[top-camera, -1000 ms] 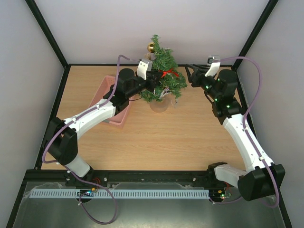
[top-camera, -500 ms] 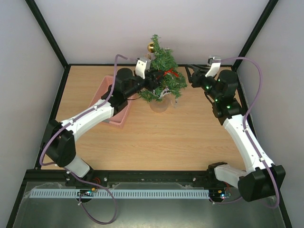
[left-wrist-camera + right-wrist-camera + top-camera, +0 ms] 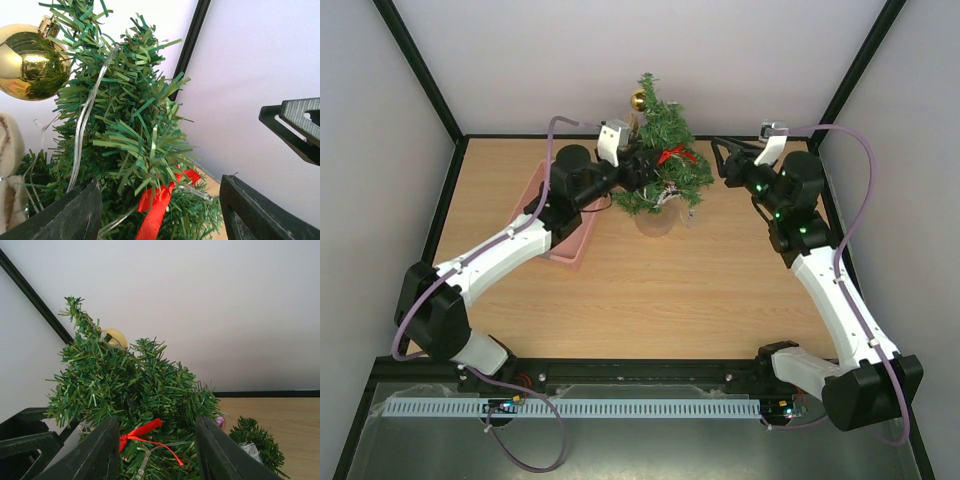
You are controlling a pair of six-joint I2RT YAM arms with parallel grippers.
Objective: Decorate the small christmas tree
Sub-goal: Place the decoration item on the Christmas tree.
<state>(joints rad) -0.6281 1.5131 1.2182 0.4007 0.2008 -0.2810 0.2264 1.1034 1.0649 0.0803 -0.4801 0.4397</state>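
The small christmas tree stands on its pale round base at the back middle of the table, with a pale light string through its branches. A gold ball hangs near the top and a red ribbon sits on the right side. My left gripper is at the tree's left flank. In the left wrist view this gripper is open, with branches and the red ribbon between the jaws and untouched. My right gripper hovers just right of the tree, open and empty.
A pink tray lies left of the tree, under my left forearm. In the right wrist view, a small pink ornament shows at the tree's right edge and one of the tree's lower branches beyond it. Black frame posts stand at the back corners.
My left gripper's jaws have spread open at the tree, and the left arm has drawn slightly back to the left. The right arm has barely moved.
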